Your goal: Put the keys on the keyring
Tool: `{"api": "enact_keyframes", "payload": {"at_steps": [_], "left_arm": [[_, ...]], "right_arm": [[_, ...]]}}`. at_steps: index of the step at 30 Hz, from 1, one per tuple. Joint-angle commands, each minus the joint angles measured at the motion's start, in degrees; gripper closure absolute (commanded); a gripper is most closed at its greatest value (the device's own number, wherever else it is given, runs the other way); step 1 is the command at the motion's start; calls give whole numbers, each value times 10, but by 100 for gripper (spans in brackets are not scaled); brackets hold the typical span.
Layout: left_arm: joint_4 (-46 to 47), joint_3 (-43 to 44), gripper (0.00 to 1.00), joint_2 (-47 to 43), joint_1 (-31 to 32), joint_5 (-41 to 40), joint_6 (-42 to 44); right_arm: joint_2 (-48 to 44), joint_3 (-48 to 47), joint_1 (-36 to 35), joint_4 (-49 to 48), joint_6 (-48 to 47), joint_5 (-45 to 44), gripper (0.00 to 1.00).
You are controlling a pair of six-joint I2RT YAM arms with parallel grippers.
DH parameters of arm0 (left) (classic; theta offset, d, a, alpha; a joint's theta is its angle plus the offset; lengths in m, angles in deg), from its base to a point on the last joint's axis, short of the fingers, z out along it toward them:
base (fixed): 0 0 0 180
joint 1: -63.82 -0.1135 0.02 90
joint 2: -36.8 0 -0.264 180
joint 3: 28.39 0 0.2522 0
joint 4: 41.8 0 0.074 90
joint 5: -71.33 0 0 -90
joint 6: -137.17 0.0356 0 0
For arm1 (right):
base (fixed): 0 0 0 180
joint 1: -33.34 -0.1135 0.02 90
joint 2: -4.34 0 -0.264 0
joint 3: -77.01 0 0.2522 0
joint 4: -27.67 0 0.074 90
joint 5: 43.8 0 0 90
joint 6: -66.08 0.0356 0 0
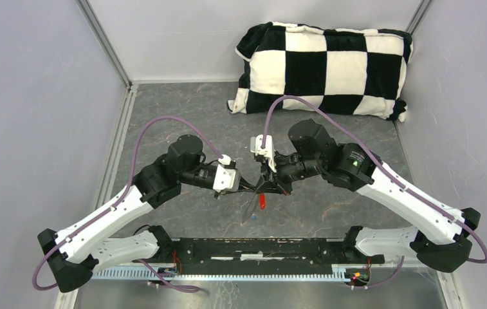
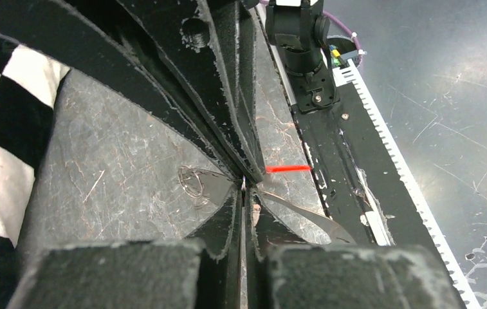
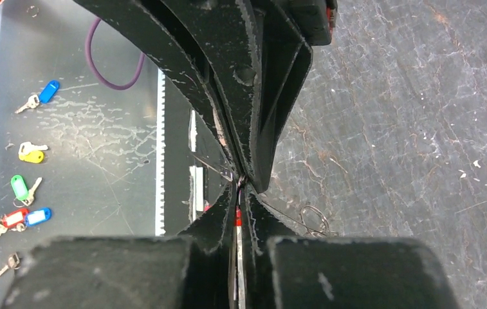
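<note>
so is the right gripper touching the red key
Touching. In the right wrist view a sliver of the red key sits pinched between the shut jaws of the right gripper.

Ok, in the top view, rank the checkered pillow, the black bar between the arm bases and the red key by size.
Largest: checkered pillow.
Then the black bar, long but thin.
Smallest: red key, just a speck.

I see my right gripper (image 1: 263, 187) black, a red key head (image 1: 262, 201) just under its tips, a black-and-white chequered pillow (image 1: 323, 67) beyond it, mottled grey tabletop (image 1: 330, 215) below, purple cable (image 3: 117, 86) behind.
</note>
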Motion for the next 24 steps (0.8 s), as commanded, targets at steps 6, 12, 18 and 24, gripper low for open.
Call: {"api": "enact_keyframes", "payload": {"at_steps": [6, 12, 18, 24], "left_arm": [[96, -5, 98, -19, 0, -25, -70], [281, -40, 98, -40, -4, -78, -238], [316, -39, 98, -40, -5, -62, -270], [316, -37, 98, -45, -5, -38, -257]], "right_arm": [[-115, 87, 6, -168, 79, -91, 60], [-227, 209, 10, -306, 192, -157, 50], [-269, 263, 10, -377, 223, -170, 50], [-255, 282, 10, -421, 238, -154, 55]]}}
